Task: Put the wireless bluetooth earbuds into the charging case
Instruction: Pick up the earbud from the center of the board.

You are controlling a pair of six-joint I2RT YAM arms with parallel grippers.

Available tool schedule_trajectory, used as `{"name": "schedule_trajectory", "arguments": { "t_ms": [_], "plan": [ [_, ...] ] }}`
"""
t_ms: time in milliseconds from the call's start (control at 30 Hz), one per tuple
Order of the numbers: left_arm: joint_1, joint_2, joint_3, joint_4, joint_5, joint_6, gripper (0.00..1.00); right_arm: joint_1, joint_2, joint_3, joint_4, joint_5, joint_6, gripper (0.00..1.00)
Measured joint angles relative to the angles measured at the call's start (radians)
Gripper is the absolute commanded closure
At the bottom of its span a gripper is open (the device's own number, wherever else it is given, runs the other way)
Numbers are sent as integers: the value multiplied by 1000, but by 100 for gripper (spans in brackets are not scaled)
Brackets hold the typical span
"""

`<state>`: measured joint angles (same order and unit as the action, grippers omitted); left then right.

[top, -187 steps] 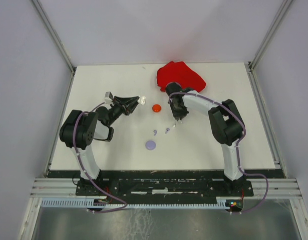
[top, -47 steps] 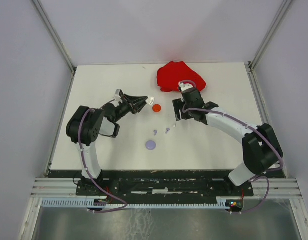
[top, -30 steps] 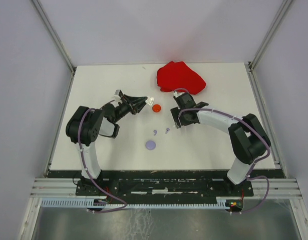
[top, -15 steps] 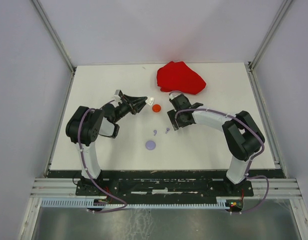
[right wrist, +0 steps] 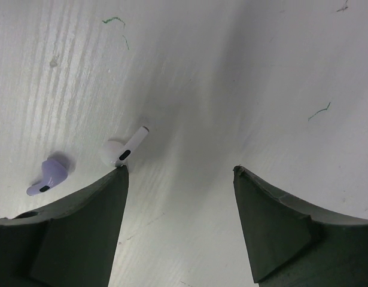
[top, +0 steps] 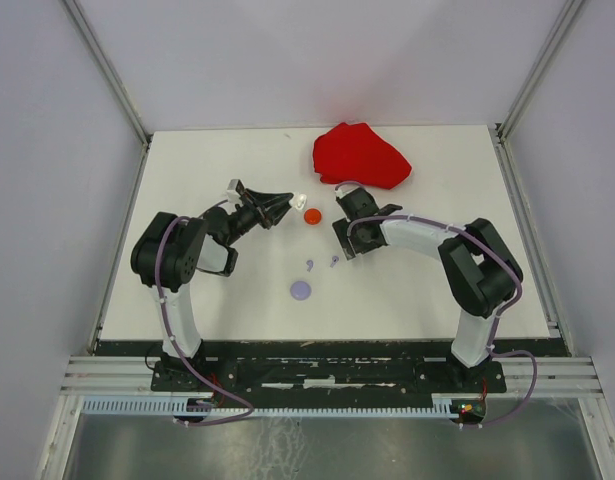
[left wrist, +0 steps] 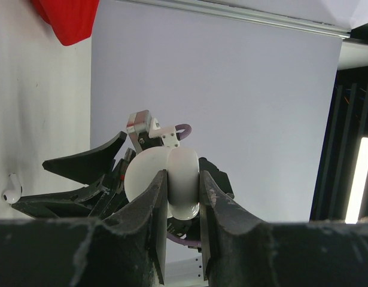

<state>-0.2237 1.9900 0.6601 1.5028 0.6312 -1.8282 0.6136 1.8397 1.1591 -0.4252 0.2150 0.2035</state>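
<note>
— Matte white table (top: 207, 290), faintly streaked, with pale walls (top: 287, 60) around it. Where's the white earbud (right wrist: 125, 148)?
— Lying flat just ahead of one fingertip of the right gripper (right wrist: 179, 173), whose jaws are spread wide. The bulb is nearest the tip and the glossy stem slants onward.
— And the lilac earbud (right wrist: 49, 174)?
— Farther out on that same side.
— Left gripper (left wrist: 182, 185)?
— Clamped on a smooth, rounded white case (left wrist: 149, 176).

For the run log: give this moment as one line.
left gripper: shut on white case | right gripper: open, beside white earbud
</note>
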Motion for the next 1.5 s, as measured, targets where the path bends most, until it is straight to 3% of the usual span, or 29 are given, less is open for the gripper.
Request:
{"name": "schedule_trajectory", "arguments": {
  "t_ms": [1067, 1500],
  "plan": [
    [22, 0, -10, 5, 1, 0, 97, 2, 125, 168, 0, 5, -27, 22],
    [22, 0, -14, 8, 1, 0, 97, 5, 126, 193, -31, -81, 47, 32]
  ]
}}
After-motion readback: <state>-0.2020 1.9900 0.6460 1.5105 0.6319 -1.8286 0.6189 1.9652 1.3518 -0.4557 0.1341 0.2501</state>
